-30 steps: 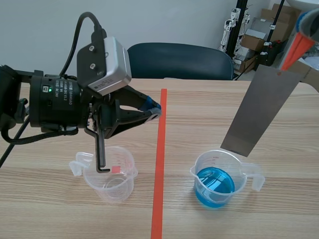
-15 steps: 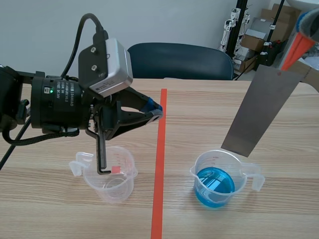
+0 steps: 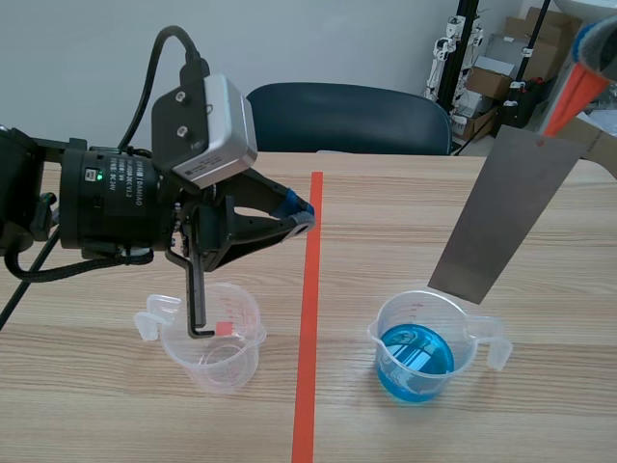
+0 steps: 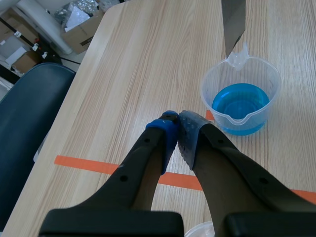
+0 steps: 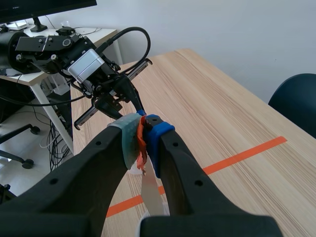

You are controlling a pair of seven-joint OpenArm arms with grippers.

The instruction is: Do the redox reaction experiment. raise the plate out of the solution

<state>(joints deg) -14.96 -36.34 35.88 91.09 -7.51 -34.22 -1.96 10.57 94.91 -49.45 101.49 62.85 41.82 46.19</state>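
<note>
Looking along the table I count two cups, one empty cup (image 3: 214, 340) near the left gripper (image 3: 301, 214) and one cup of blue solution (image 3: 416, 352) across the single tape line (image 3: 308, 318). One grey plate (image 3: 501, 207) hangs tilted above the solution, its lower edge clear of the liquid. Past the left wrist, the two fingers press pad to pad on nothing, with the plate's tip over the cup of blue solution ahead. Past the right wrist, the right gripper (image 5: 143, 131) pinches one orange-red tab (image 5: 142, 148), and the plate dangles from it.
</note>
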